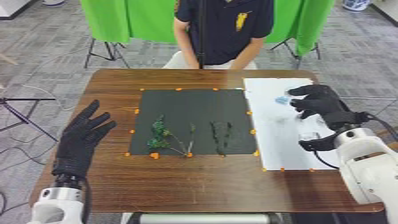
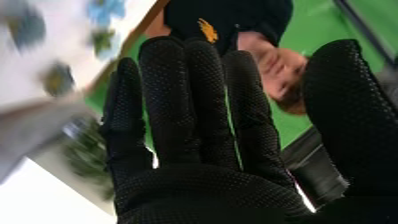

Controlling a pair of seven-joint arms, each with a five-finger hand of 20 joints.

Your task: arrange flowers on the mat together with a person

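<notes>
1. Head view: the left robot hand [image 1: 82,142] is held over the left side of the bench [image 1: 133,185], its fingers straight and spread, thumb apart, nothing gripped.
2. Head view: the right robot hand [image 1: 322,102] is positioned at the white mat [image 1: 266,87], fingers directed inward over it. A blue flower [image 1: 282,100] is seen on that mat, near the fingertips; a pale clear item [image 1: 309,136] is seen nearer the wrist.
3. Head view: on the dark mat [image 1: 191,107], a leafy sprig [image 1: 158,134] is laid at left, a thin stem [image 1: 189,142] just beside it, and dark stems [image 1: 220,135] farther right. Both mats are edged with orange markers [image 1: 155,156].
4. Right wrist view: the right robot hand is shown with fingers extended, thumb well apart, nothing held. Beyond it, more bloom detail is given: a pale blue bloom [image 2: 107,10], a grey-blue one [image 2: 27,30] and a yellowish one [image 2: 58,80]. Blurred greenery [image 2: 84,150] is also recorded, its kind unclear.
</notes>
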